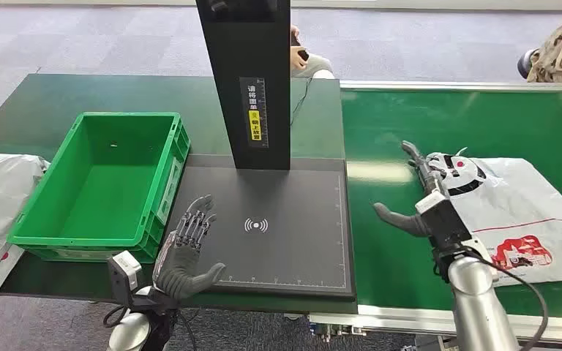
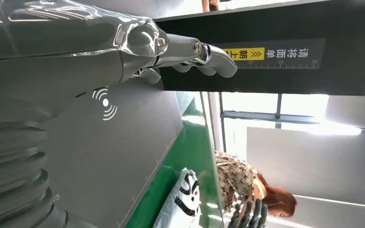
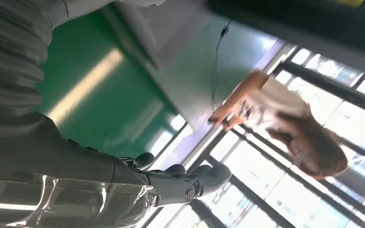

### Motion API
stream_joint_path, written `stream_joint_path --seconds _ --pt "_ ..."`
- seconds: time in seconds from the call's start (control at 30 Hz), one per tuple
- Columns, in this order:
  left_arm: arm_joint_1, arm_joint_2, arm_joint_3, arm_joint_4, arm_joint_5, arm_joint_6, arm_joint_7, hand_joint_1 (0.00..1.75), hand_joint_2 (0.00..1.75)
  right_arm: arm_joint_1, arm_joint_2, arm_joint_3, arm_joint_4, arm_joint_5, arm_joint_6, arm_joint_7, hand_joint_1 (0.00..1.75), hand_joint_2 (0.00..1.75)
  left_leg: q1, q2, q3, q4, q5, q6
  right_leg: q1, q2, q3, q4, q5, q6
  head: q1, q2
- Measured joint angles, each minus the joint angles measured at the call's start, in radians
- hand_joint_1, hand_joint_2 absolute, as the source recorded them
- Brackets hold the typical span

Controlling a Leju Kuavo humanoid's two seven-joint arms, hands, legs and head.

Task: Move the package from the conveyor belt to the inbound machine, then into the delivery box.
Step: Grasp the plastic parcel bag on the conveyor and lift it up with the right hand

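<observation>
Bearing yellow label (image 1: 255, 121): black post (image 1: 245, 80)

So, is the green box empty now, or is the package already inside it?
Empty. The head view shows the bare floor of the green box. The package lies flat on the conveyor belt, beside the right robot hand.

You are looking at a parcel-sorting station, probably in a logistics lab or demo hall: a green conveyor belt (image 1: 402, 131), a black scanning machine (image 1: 278, 219) with a labelled post, a green crate (image 1: 88, 241), grey carpet (image 1: 117, 36) and tall windows (image 3: 313, 156).
</observation>
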Motion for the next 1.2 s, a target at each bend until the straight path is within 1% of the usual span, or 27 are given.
stream_joint_path --seconds 0.07,0.1,0.23,0.33,0.5,0.57,0.7,0.8,1.0,1.1,1.13,1.2 --pt "0.000 0.001 0.000 0.000 -0.002 -0.001 0.000 0.00 1.75 -0.031 -0.012 -0.004 0.028 0.017 -0.020 0.006 0.00 1.75 0.000 0.000 0.000 0.000 0.000 0.000 0.000 0.000 0.000 0.000 0.000 0.000 0.000 0.000" --pt "0.000 0.001 0.000 0.000 -0.003 -0.002 0.000 0.00 1.75 -0.061 -0.024 -0.009 0.055 0.030 -0.037 0.011 0.00 1.75 0.000 0.000 0.000 0.000 0.000 0.000 0.000 0.000 0.000 0.000 0.000 0.000 0.000 0.000" --pt "-0.006 0.001 -0.003 0.001 -0.006 -0.006 0.000 0.00 1.75 -0.173 -0.070 -0.032 0.183 0.061 -0.080 0.035 0.00 1.75 0.000 0.000 0.000 0.001 0.000 0.000 0.000 0.000 0.000 0.000 0.001 0.000 0.000 0.000" --pt "-0.010 0.001 -0.003 0.001 -0.006 -0.006 0.000 0.00 1.75 -0.240 -0.099 -0.047 0.285 0.084 -0.113 0.057 0.00 1.75 0.000 0.000 0.000 0.001 0.000 0.000 0.000 0.000 0.000 0.000 0.001 0.000 0.000 0.000" --pt "-0.009 0.001 -0.002 0.002 -0.008 -0.003 0.000 0.00 1.75 -0.321 -0.136 -0.085 0.468 0.080 -0.134 0.091 0.00 1.75 0.000 0.000 0.000 0.001 0.000 0.000 0.000 0.000 0.000 0.000 0.000 0.000 0.000 0.000" --pt "-0.006 0.001 0.000 0.002 -0.011 -0.001 0.001 0.00 1.75 -0.339 -0.146 -0.100 0.536 0.083 -0.138 0.123 0.00 1.75 0.000 0.000 0.000 0.001 0.000 0.000 0.000 0.000 0.000 0.000 0.000 0.000 0.000 0.000" --pt "-0.002 0.001 0.006 0.002 -0.027 -0.003 0.010 0.00 1.75 -0.351 -0.159 -0.115 0.642 0.117 -0.118 0.223 0.00 1.75 0.000 -0.001 0.000 0.001 0.000 0.000 0.000 0.000 0.000 0.000 0.000 0.000 0.000 0.000" --pt "-0.004 -0.001 0.016 0.001 -0.034 -0.007 0.024 0.00 1.75 -0.353 -0.163 -0.118 0.700 0.156 -0.088 0.316 0.00 1.75 0.000 0.000 0.000 0.001 0.000 0.000 0.000 0.000 0.000 0.000 0.000 0.000 0.000 0.000" --pt "-0.004 -0.005 0.030 0.001 -0.040 -0.010 0.051 0.00 1.75 -0.358 -0.172 -0.092 0.789 0.314 -0.014 0.557 0.00 1.75 0.000 0.000 0.000 0.001 0.000 0.000 0.000 0.000 0.000 0.000 0.000 0.000 0.000 0.000" --pt "-0.003 -0.008 0.034 0.001 -0.042 -0.010 0.056 0.00 1.75 -0.357 -0.178 -0.061 0.820 0.386 0.030 0.638 0.01 1.75 0.000 -0.001 0.000 0.001 0.000 0.000 0.000 0.000 0.000 0.000 0.000 0.000 0.000 0.000" --pt "-0.003 -0.008 0.036 0.001 -0.042 -0.010 0.056 0.00 1.75 -0.355 -0.180 -0.051 0.828 0.400 0.044 0.650 0.38 1.75 0.000 0.000 0.000 0.001 0.000 0.000 0.000 0.000 0.000 0.000 0.000 0.000 0.000 0.000" --pt "-0.003 -0.008 0.038 0.001 -0.042 -0.011 0.058 0.00 1.75 -0.350 -0.184 -0.036 0.839 0.418 0.075 0.663 1.25 1.75 0.000 0.000 0.000 0.001 0.000 0.000 0.000 0.000 0.000 0.000 0.000 0.000 0.000 0.000"
